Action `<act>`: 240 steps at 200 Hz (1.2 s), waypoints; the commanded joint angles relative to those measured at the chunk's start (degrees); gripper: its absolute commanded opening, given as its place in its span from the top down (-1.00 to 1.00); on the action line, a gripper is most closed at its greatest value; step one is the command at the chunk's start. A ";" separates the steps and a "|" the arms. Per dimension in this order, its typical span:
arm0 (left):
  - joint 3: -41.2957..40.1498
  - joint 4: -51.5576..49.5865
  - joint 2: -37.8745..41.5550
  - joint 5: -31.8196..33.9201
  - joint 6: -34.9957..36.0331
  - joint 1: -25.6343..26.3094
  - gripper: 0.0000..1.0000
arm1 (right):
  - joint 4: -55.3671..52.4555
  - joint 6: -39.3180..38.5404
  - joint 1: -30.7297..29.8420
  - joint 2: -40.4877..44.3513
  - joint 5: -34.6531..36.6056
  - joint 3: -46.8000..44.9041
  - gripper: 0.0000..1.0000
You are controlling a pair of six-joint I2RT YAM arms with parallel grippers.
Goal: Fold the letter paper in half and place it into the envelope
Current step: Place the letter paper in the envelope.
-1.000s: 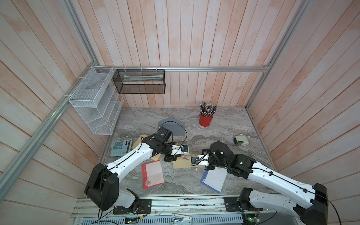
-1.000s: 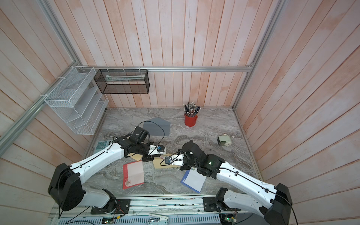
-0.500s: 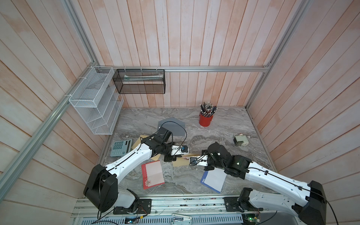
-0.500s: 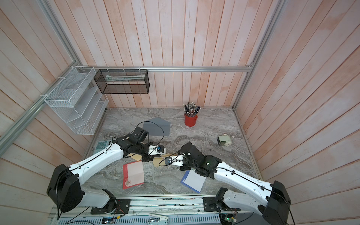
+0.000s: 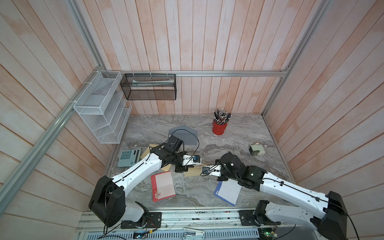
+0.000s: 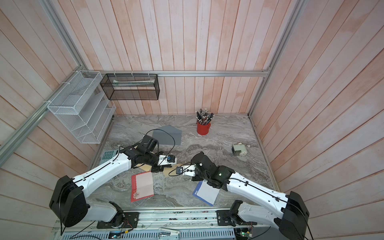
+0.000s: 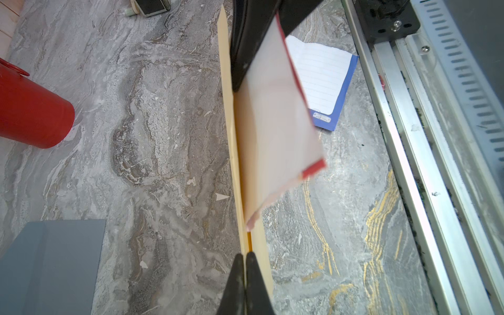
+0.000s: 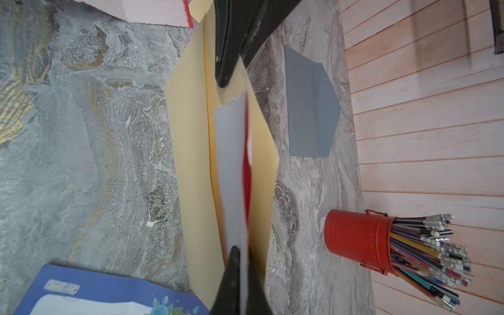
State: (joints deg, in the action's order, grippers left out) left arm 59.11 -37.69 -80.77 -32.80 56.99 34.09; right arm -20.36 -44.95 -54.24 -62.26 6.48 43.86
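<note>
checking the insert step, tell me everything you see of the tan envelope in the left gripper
The tan envelope looks like plain manila paper. It is held above the marble table between the arms. The left gripper is shut on one layer at its edge, lifting it so the mouth gapes. The folded letter paper, white with a red edge, held by the right gripper, sits at that opening.

Matt tan paper: the manila envelope (image 8: 191, 163) pinched in the jaws of the left gripper (image 7: 243, 256). The letter paper (image 7: 272, 122) in the right gripper (image 8: 240, 252) is thin, smooth, red-edged. Below both jaws, the tabletop (image 7: 163, 136) looks like dull veined stone.
</note>
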 commanded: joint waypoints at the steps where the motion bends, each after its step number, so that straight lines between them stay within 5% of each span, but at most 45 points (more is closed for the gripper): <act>1: -0.64 0.69 1.23 -1.91 0.38 0.19 1.00 | -1.25 1.65 -0.26 -1.40 1.68 0.35 1.00; 87: -0.73 1.04 1.67 -2.36 0.22 0.17 1.00 | 0.11 6.65 -0.25 -2.69 2.25 1.01 1.00; 175: -0.58 0.43 1.18 -3.76 0.16 0.16 1.00 | -1.30 9.17 -0.25 -0.12 -2.50 2.33 0.63; 240: -0.32 -0.17 0.50 -3.59 0.14 0.11 1.00 | -3.30 9.69 -0.25 1.67 -3.18 2.88 0.58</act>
State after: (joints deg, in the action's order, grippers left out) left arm 59.00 -37.54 -80.23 -34.96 56.99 34.09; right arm -21.56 -36.58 -54.24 -61.47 4.73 44.38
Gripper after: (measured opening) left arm 0.049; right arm 0.213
